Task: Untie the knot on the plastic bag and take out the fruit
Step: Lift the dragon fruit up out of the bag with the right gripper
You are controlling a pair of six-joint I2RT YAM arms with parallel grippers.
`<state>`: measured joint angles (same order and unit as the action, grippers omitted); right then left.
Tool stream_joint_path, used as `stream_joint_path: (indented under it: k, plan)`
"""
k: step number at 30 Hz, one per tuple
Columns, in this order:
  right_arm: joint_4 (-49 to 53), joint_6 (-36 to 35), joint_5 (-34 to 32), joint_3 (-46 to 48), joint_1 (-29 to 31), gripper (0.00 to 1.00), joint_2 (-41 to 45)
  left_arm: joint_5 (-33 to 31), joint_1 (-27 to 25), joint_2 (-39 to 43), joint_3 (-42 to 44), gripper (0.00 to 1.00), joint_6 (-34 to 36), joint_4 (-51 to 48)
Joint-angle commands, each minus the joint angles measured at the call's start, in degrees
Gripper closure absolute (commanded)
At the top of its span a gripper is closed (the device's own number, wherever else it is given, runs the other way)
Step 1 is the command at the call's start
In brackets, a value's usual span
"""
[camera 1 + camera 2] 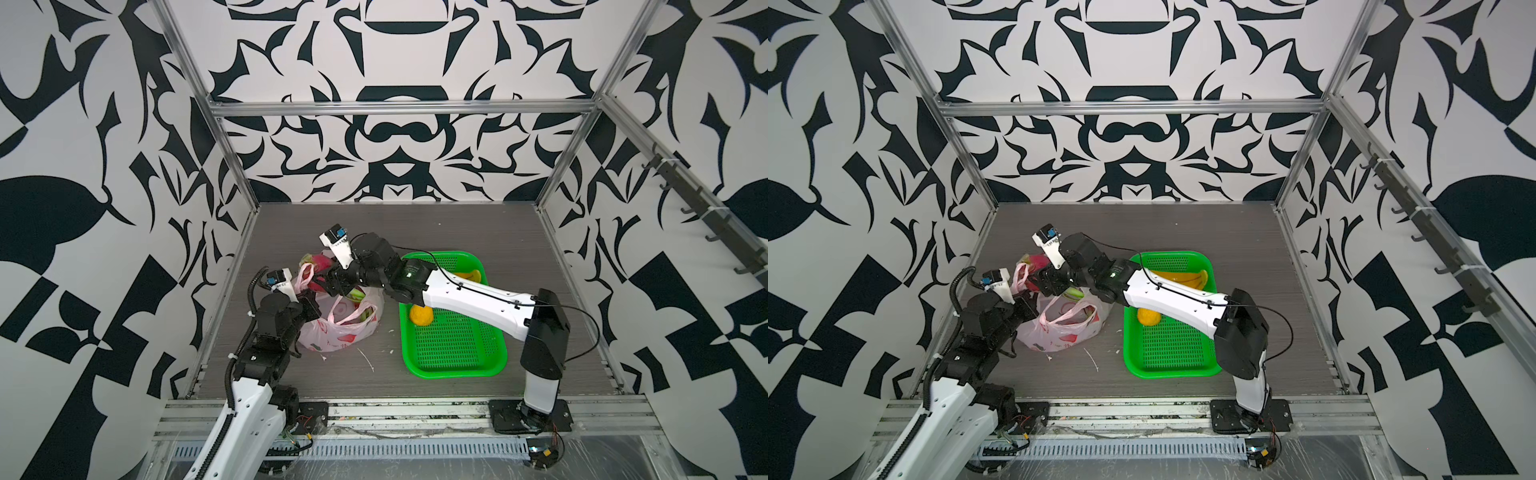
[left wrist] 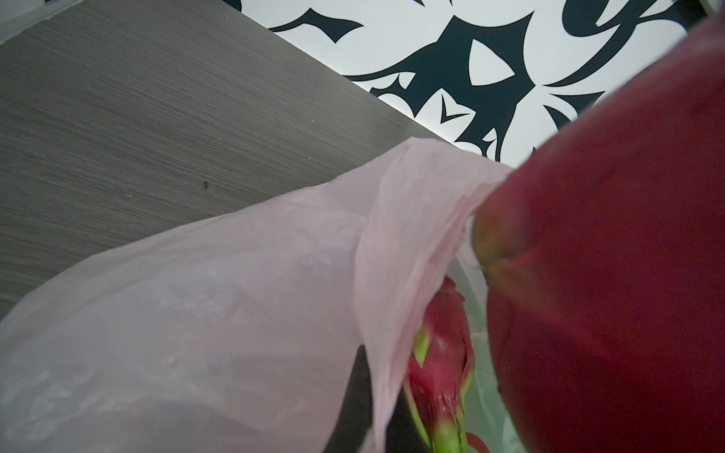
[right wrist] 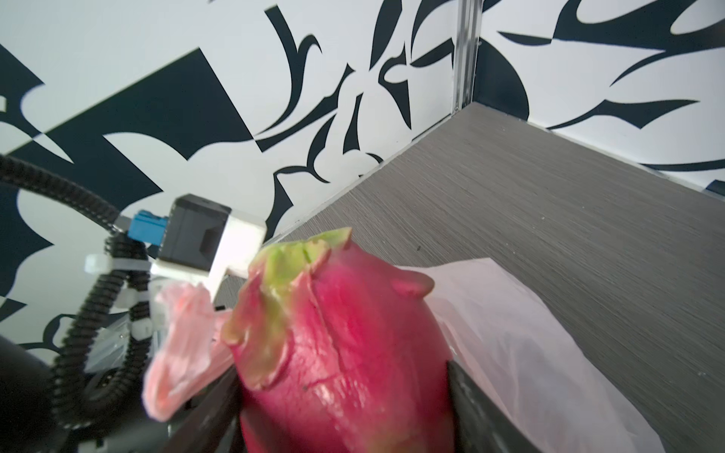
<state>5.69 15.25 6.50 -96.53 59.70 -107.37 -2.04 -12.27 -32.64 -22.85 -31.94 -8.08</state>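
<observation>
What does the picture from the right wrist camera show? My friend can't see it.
A magenta dragon fruit with green-tipped scales fills the middle, gripped by the right claw. The pale pink plastic bag lies beside it on a grey table.

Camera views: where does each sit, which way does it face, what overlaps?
Both top views: high in front, looking down on table, plastic bag, green basket; both arms show.
Left wrist: on left arm, facing bag film; one dark finger shows.
Right wrist: on right arm, facing the dragon fruit in the right pincer.
Shared: both wrist views see that fruit.
</observation>
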Motion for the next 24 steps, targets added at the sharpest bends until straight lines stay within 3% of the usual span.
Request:
stream_joint_path:
  k: [1,24]
  plan:
    - [-4.98,1.26,0.71,-3.79,-0.16,0.5,0.68,0.81,0.1,0.39,0.87,1.0,-0.28,2.25]
    - [-7.39,2.0,-2.15,-12.01,-1.6,0.51,-2.2,1.87,0.03,2.27,2.16,1.0,-0.45,2.23]
